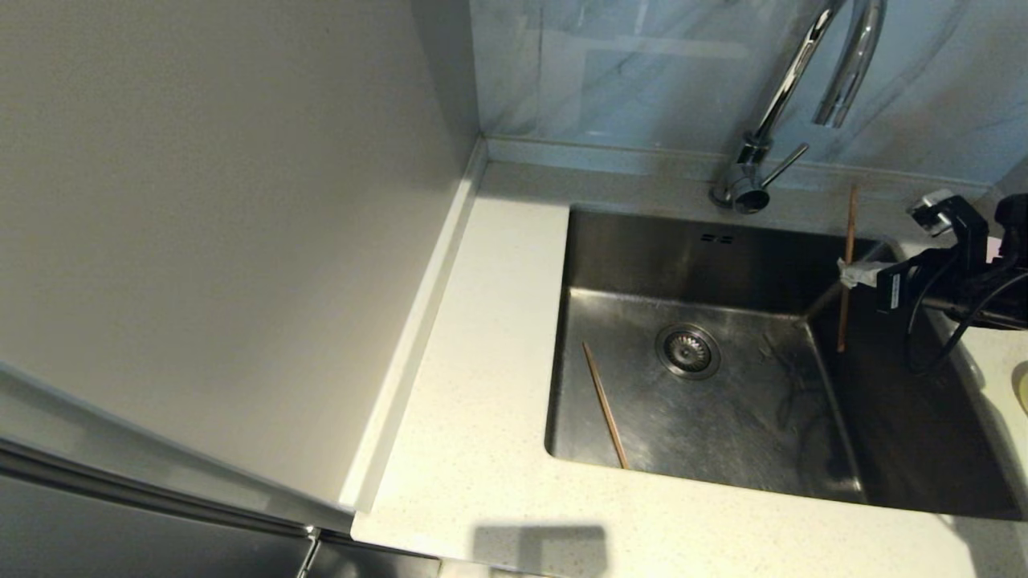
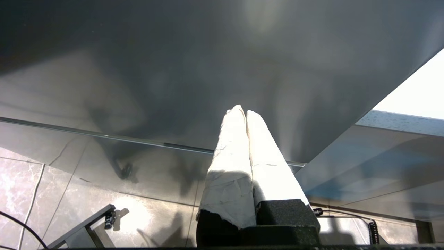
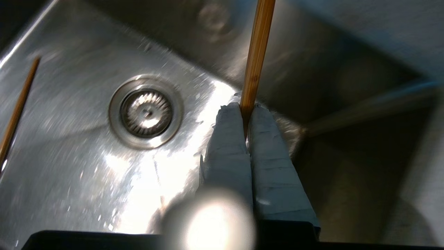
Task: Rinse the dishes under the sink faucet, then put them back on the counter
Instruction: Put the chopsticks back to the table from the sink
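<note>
My right gripper (image 1: 853, 273) is shut on a thin brown chopstick (image 1: 846, 269), held almost upright over the right side of the sink (image 1: 723, 241). In the right wrist view the chopstick (image 3: 255, 62) rises from between the taped fingertips of the right gripper (image 3: 245, 108). A second chopstick (image 1: 604, 404) lies slanted on the left part of the sink's floor, its lower end at the front rim; the right wrist view shows this chopstick (image 3: 17, 107) too. The chrome faucet (image 1: 791, 88) stands behind the sink, spout out over it. My left gripper (image 2: 242, 111) is shut on nothing, parked below the counter (image 1: 474, 449). A bit of something pink shows behind my right gripper.
The round drain strainer (image 1: 687, 350) sits mid-basin. A plain pale side panel (image 1: 209, 225) rises along the counter's left. A tiled backsplash (image 1: 642, 72) stands behind the faucet. A sliver of something pale yellow-green (image 1: 1021, 385) shows at the right edge.
</note>
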